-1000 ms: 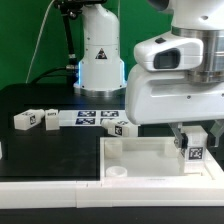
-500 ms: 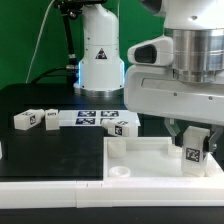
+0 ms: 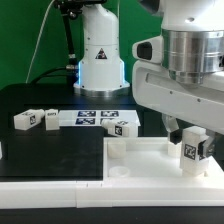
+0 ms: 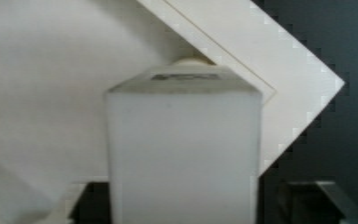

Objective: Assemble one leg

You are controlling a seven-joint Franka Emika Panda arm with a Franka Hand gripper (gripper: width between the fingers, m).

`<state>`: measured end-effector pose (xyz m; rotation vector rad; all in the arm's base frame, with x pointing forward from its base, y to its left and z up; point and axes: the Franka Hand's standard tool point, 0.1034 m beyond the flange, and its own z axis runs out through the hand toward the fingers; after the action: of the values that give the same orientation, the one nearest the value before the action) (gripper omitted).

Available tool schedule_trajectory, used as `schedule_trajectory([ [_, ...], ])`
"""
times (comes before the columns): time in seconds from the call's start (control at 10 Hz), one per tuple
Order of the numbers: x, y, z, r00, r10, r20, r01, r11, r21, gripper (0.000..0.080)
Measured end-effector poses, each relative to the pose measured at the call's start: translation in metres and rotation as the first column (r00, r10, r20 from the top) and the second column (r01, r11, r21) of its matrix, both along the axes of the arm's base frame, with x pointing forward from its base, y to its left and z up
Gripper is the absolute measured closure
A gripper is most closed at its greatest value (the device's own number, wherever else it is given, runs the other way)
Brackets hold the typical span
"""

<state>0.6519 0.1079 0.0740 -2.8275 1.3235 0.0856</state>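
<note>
In the exterior view the claw [image 3: 193,137] hangs at about 4 o'clock in the frame, closed around the leg [image 3: 193,147], which stands upright with its long axis vertical and its marker tag facing the camera. The leg's lower end sits over the corner of the white tray [image 3: 140,158] on the exterior view's right, near the tray's rim; whether it already touches the tray floor or a socket there I cannot tell, since the tray wall hides its foot. Another corner socket [image 3: 117,171] shows at 6 o'clock, well apart from the held leg. On the black bench [image 3: 50,150] lie three more loose legs, at about 9 o'clock [image 3: 26,120], just beside it [image 3: 50,118], and near centre [image 3: 122,127], with the marker board [image 3: 98,117] between them; all are clear of the arm's path. In the wrist view the leg fills the middle [image 4: 181,150], pointing straight away from the camera along the claw's axis, with dark finger pads [image 4: 313,200] flanking its base. Beyond its tip a small round shape [image 4: 192,63], probably the corner socket, lies at 12 o'clock, right at the tray's angled edge. My judgement is that the coming move is to open the claw and let go of the leg in the corner, with little room between the tray's two rims.
</note>
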Motion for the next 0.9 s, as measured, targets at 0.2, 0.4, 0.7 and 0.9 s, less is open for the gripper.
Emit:
schedule_trajectory([
  [0.2,0.002,0.006,0.001,0.997,0.074,0.016,-0.074,0.997,0.005,0.0190],
  [0.4,0.003,0.009,0.001,0.944,0.327,0.038,-0.328,0.945,0.008,0.0162],
  [0.7,0.002,0.016,0.000,0.790,0.610,0.059,-0.611,0.792,-0.003,0.0150],
  [0.9,0.003,0.015,0.001,0.666,0.743,0.064,-0.744,0.668,-0.009,0.0150],
])
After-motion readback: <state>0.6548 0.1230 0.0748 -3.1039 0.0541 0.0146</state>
